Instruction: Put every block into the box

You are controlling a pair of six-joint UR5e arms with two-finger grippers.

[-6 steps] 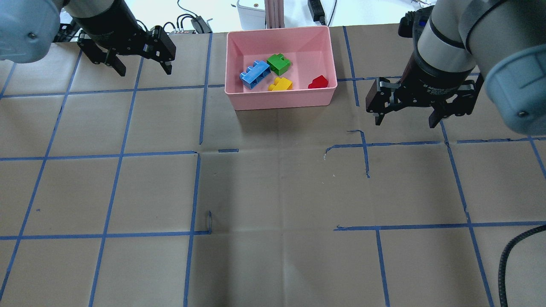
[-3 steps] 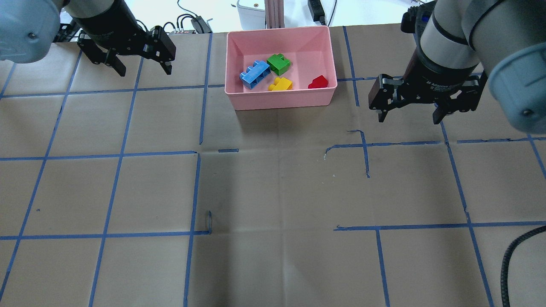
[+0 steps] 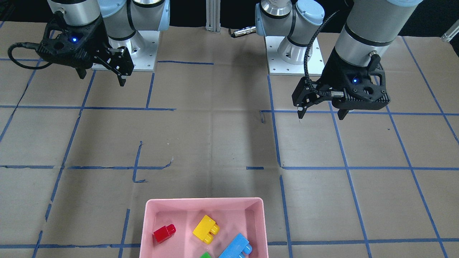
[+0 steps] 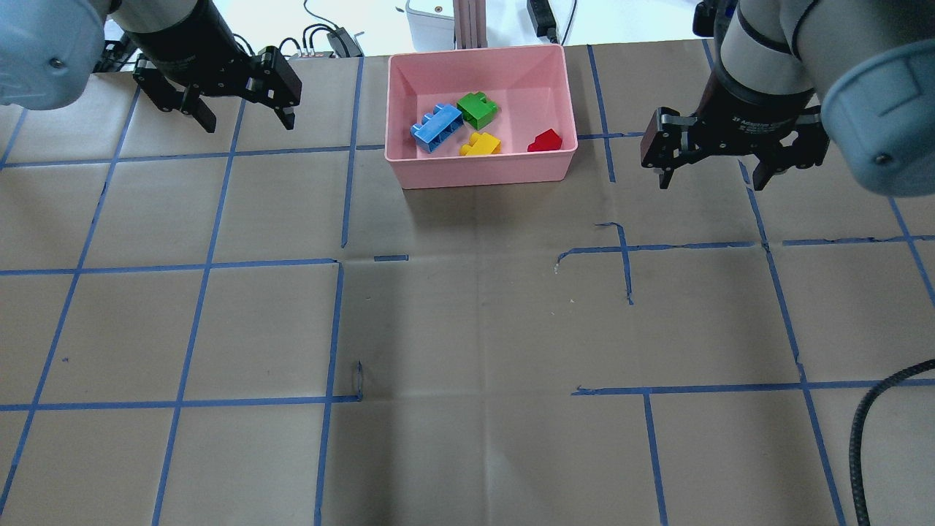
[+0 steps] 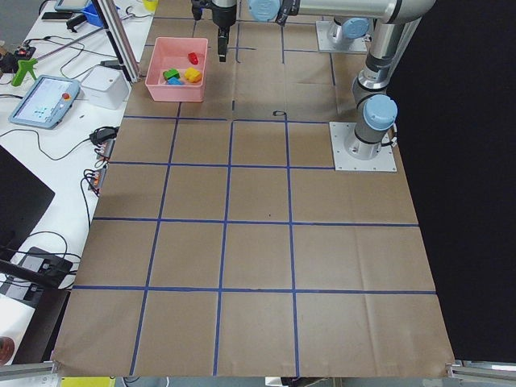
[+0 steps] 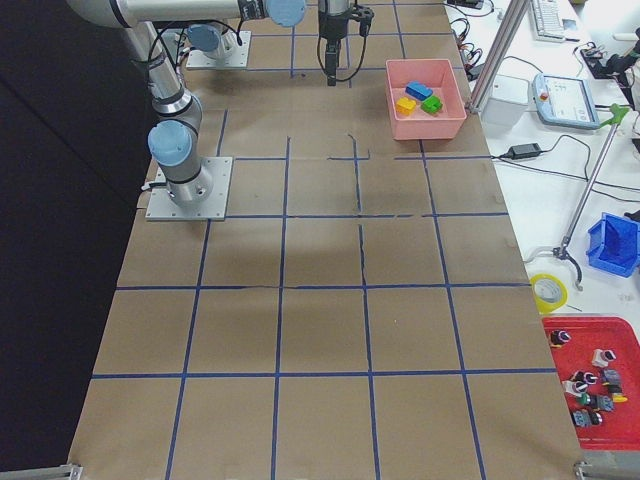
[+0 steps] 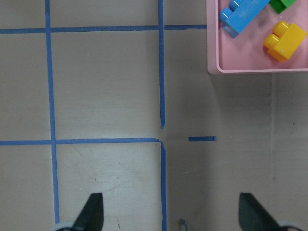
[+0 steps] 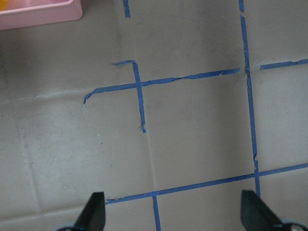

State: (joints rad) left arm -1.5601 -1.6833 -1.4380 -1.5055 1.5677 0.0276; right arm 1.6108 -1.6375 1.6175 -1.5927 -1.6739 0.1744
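The pink box (image 4: 482, 179) stands at the far middle of the table. In it lie the blue block (image 4: 436, 128), green block (image 4: 478, 109), yellow block (image 4: 480, 144) and red block (image 4: 545, 140). My left gripper (image 4: 248, 120) is open and empty, hovering left of the box. My right gripper (image 4: 712, 183) is open and empty, hovering right of the box. The left wrist view shows the box corner (image 7: 260, 71) with the blue block (image 7: 243, 14) and yellow block (image 7: 284, 41). The right wrist view shows only a box corner (image 8: 38, 17) and bare paper.
Brown paper with a blue tape grid (image 4: 332, 329) covers the table. A white device (image 4: 431, 22) and cables lie beyond the far edge. A black cable (image 4: 869, 424) hangs at the near right.
My right gripper has moved away from the near side, toward the far edge and slightly right, still open. The left gripper and the blocks have not moved.
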